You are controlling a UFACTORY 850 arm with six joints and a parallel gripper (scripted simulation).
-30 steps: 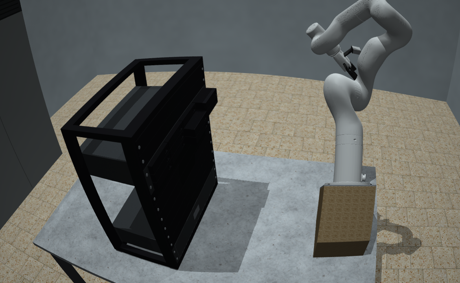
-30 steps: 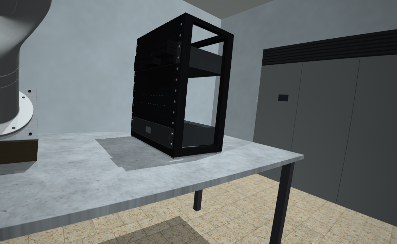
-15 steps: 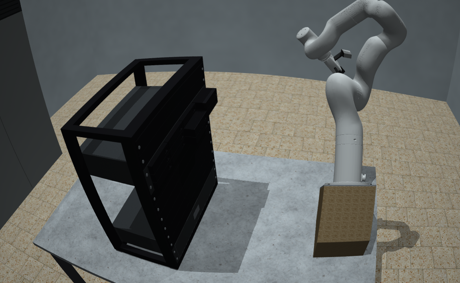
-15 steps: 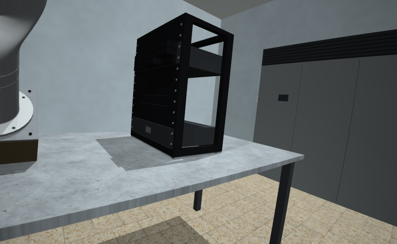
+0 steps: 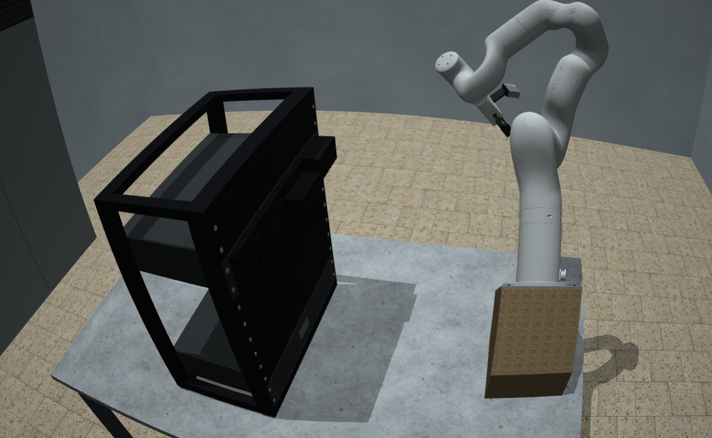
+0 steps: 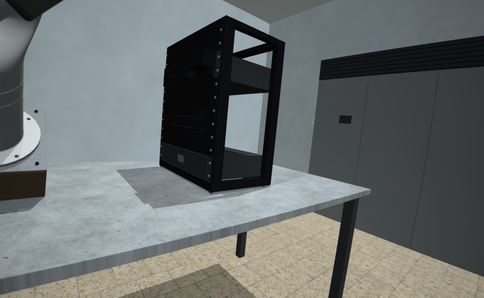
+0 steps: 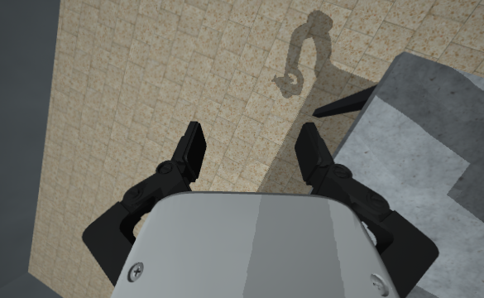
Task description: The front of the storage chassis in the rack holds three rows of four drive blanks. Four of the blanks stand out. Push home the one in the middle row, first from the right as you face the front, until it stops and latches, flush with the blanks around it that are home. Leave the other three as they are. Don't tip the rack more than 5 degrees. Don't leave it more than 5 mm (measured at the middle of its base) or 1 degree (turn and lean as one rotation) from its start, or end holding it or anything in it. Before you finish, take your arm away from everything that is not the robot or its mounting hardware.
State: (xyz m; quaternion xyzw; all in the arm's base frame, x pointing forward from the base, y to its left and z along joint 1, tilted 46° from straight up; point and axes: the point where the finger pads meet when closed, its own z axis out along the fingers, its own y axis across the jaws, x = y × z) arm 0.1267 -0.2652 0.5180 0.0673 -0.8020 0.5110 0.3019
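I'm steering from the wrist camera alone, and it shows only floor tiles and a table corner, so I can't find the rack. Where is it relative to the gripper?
Observer: In the top view the rack stands at the end of the table opposite the arm's pedestal. The gripper hangs high beside the arm's own elbow, well apart from the rack, fingers open and empty.
Operator: Does the rack's front face the arm?
Observer: Yes, the panelled front faces the pedestal side. Blanks jut out near its top.
Operator: Is the rack upright?
Observer: Yes. The exterior view shows it upright, its base flat on the table.
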